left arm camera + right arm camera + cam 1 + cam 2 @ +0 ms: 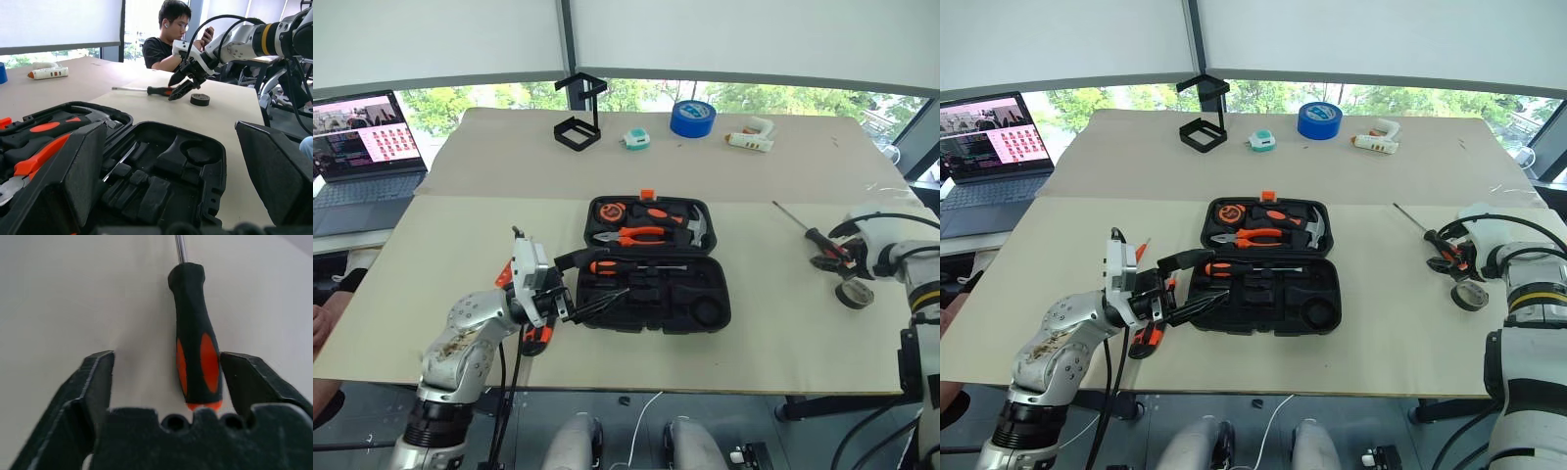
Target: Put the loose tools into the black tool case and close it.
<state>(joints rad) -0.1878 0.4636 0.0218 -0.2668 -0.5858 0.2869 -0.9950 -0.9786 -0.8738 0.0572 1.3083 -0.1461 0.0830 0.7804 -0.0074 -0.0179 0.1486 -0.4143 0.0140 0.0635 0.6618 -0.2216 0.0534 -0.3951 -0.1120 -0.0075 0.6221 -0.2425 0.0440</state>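
Note:
The black tool case (705, 311) lies open in the middle of the table, with pliers and a hammer in its far half. My left gripper (592, 279) is open at the case's left edge, its fingers spread across the case's (186, 161) near half. On the right, a long orange-and-black screwdriver (808, 231) lies on the table. My right gripper (167, 360) is open around its handle (195, 347), which sits close to one finger and apart from the other. A small dark tape roll (854, 292) rests just beside that gripper. An orange-and-black tool (536, 338) lies under my left hand.
Along the far edge stand a black open-frame stand (579, 113), a small teal tape measure (636, 140), a big blue tape roll (692, 117) and a white glue gun (751, 137). A laptop (367, 147) sits at the far left. A seated person (168, 39) is beyond the table's right side.

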